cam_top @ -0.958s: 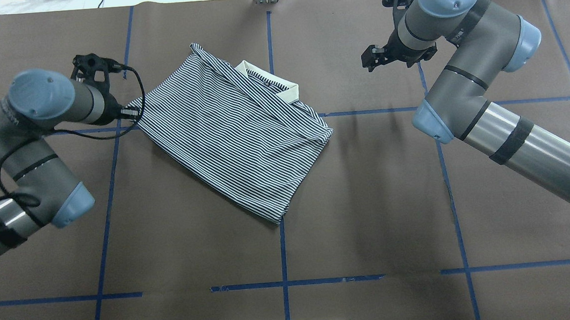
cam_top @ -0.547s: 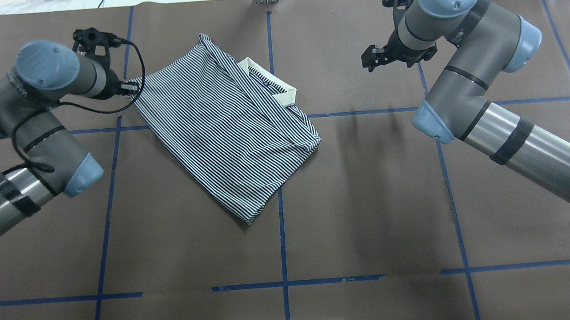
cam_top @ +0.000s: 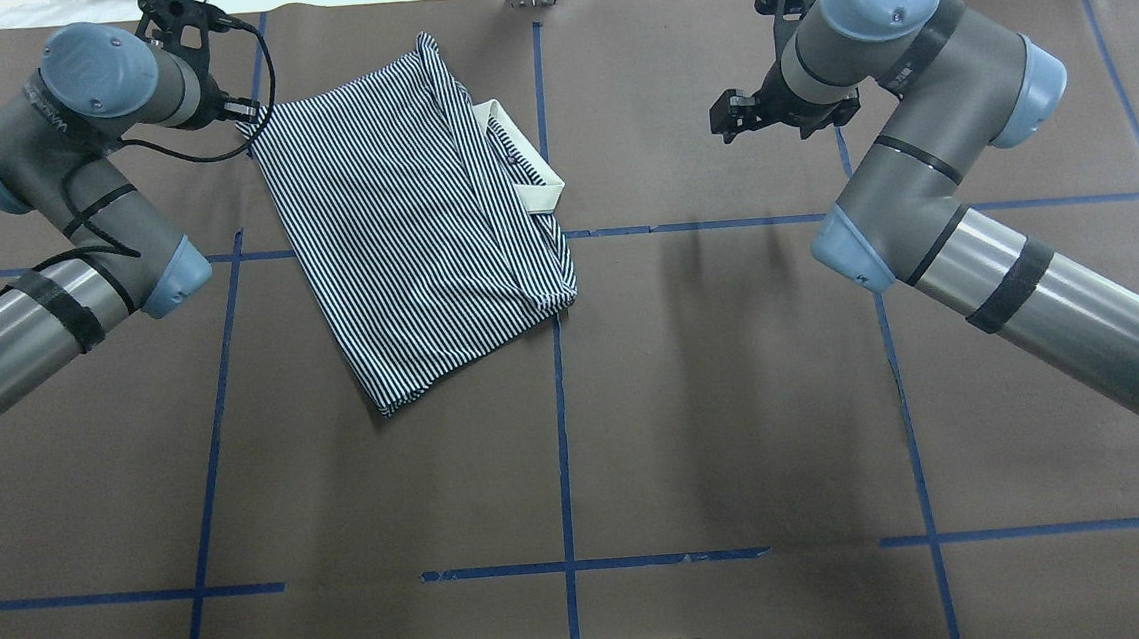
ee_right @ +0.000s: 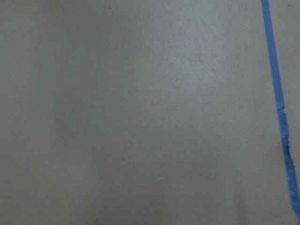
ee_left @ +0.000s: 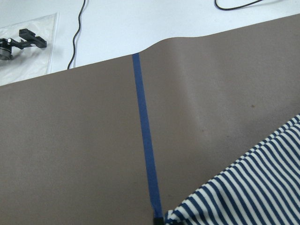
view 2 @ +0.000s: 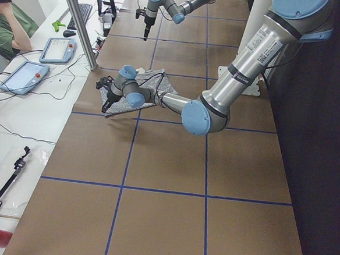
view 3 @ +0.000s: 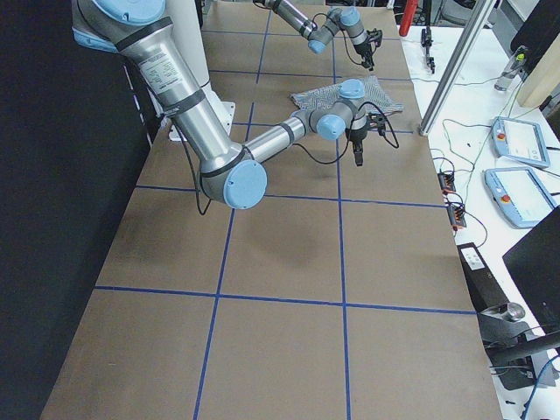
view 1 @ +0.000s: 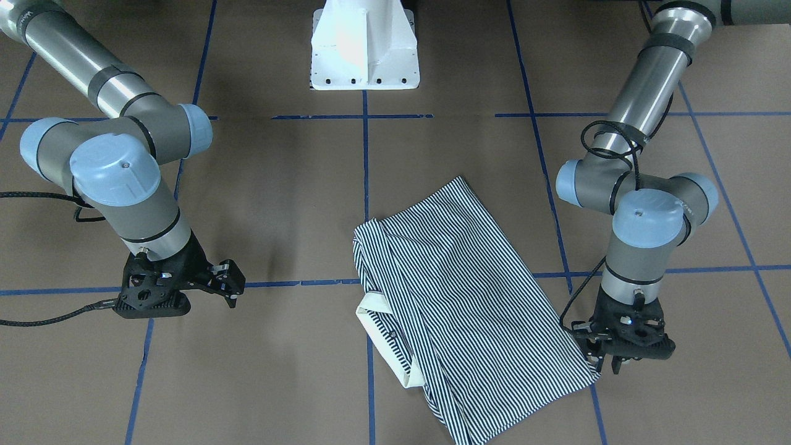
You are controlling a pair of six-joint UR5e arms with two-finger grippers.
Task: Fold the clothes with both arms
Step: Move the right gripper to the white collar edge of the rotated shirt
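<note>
Shirt (cam_top: pixel 402 221) corner being released by low left end effector (cam_top: pixel 245 119), right end effector (cam_top: pixel 730 120) aloft, seemingly spread

The polo shirt (cam_top: pixel 404 241) has thin navy-and-white stripes and a cream collar (cam_top: pixel 541 194); the tabletop (cam_top: pixel 735 398) is brown, gridded by blue tape lines (cam_top: pixel 561 460).

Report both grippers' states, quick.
Left gripper: partly open, releasing a corner of the polo shirt.
Right gripper: open, holding nothing, away from the shirt.

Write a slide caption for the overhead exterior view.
Left gripper releases a folded striped polo shirt; right gripper hangs open.
</note>
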